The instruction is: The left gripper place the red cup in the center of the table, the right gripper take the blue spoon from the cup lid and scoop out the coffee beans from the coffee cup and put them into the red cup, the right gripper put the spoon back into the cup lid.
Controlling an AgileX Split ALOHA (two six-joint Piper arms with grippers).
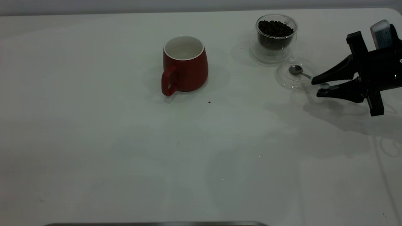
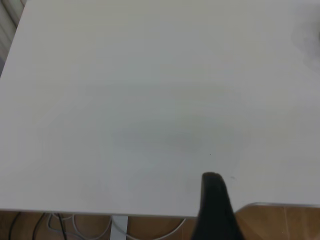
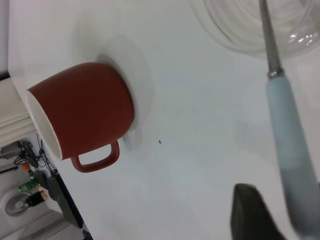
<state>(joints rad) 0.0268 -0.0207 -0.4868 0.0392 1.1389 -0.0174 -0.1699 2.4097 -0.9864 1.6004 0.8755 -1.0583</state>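
Nearest, bare desk [image 1: 125, 163]. Farther back mid-desk, mug [image 1: 184, 64] upright, ready for beans [image 1: 275, 28]; left pincer's state: open. Right pincer [image 1: 316, 87] narrow astride spoon [image 1: 300, 72] handle, bowl in lid [image 1: 284, 80] beside glass [image 1: 275, 36].

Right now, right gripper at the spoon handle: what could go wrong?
1. The blue spoon rests with its bowl in the light cup lid; closing the right gripper on the handle could tip or drag the lid.
2. The coffee cup stands right behind the lid; a sweeping lift might knock it.
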